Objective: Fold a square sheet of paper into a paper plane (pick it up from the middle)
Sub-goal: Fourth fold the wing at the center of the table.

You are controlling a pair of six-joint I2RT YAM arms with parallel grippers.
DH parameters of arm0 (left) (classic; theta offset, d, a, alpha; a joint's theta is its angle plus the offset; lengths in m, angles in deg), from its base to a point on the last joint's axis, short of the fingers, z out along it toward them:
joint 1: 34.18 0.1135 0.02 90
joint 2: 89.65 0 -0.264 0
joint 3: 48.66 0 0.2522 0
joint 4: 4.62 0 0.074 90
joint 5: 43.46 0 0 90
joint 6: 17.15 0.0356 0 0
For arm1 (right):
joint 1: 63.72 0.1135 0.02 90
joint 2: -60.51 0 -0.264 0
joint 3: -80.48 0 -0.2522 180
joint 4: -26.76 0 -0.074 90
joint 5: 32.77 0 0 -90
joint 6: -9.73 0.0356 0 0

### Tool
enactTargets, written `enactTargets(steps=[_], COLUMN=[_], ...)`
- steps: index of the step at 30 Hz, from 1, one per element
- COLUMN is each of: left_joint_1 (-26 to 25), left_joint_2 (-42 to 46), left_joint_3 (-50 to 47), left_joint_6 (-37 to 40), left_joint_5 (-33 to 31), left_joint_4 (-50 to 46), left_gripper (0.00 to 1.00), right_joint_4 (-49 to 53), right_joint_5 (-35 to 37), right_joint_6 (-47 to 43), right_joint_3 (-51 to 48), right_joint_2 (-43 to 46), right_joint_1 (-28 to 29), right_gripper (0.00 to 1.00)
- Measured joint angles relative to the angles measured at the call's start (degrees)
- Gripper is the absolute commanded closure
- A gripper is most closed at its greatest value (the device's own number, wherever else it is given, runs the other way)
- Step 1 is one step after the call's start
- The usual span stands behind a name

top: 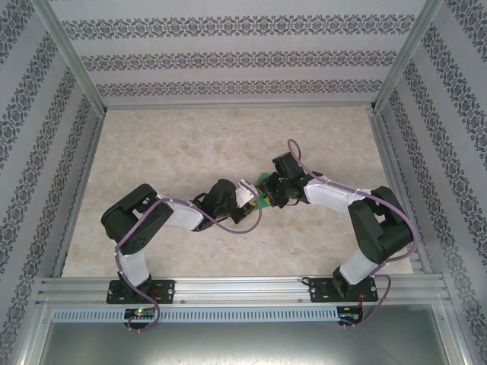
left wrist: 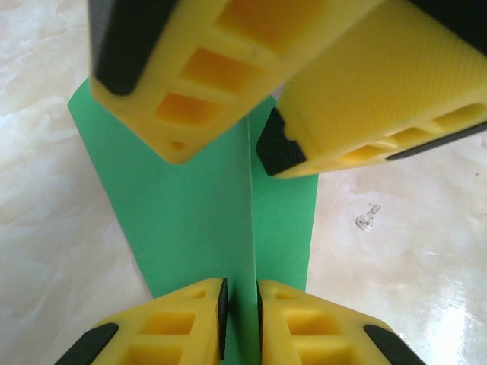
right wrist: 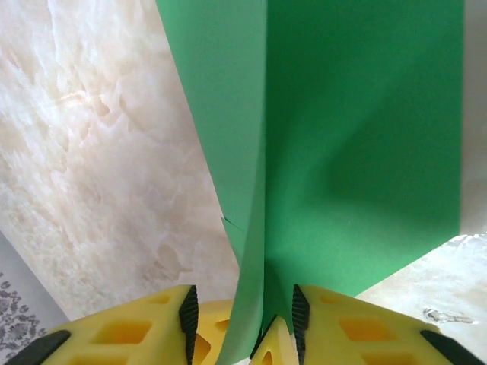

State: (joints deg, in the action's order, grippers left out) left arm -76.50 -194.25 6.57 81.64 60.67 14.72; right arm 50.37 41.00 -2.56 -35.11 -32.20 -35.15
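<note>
Looking like you're mid-crease here: the paper [left wrist: 190, 220] is at the middle of the table [top: 190, 144]. Your left gripper [left wrist: 241, 312] is nearly shut around its centre ridge, and the right gripper [right wrist: 243, 315] is open around the same fold. My guess is the next step is pressing that crease flat, gently, so it doesn't tear.

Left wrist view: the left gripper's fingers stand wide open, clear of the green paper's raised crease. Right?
No. The left wrist view shows the left gripper partly open around the raised crease of the square sheet of paper, not yet pinching it. The crease does stand raised, as said.
</note>
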Motion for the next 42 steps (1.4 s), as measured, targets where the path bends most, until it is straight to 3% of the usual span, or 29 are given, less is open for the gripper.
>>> enactTargets(steps=[6,12,27,42], left_joint_1=[0.2,1.5,2.9,3.5], left_joint_2=[0.0,-0.1,-1.9,-5.4], left_joint_3=[0.0,1.5,8.3,15.1], left_joint_6=[-2.5,-9.5,-29.4,-36.2], left_joint_5=[0.1,1.9,9.0,15.9], left_joint_4=[0.0,-2.1,-13.3,-21.9], left_gripper=[0.85,0.86,0.88,0.91], right_joint_4=[1.9,0.1,-10.1,-9.0], right_joint_5=[-0.2,-1.5,-12.7,-14.5], right_joint_6=[-7.6,-17.7,-31.5,-40.5], right_joint_3=[0.2,-0.8,-6.2,-6.0], right_joint_2=[2.7,7.5,2.0,-1.6], right_joint_1=[-3.1,-6.7,-8.0,-9.0], right_gripper=[0.32,0.30,0.46,0.49])
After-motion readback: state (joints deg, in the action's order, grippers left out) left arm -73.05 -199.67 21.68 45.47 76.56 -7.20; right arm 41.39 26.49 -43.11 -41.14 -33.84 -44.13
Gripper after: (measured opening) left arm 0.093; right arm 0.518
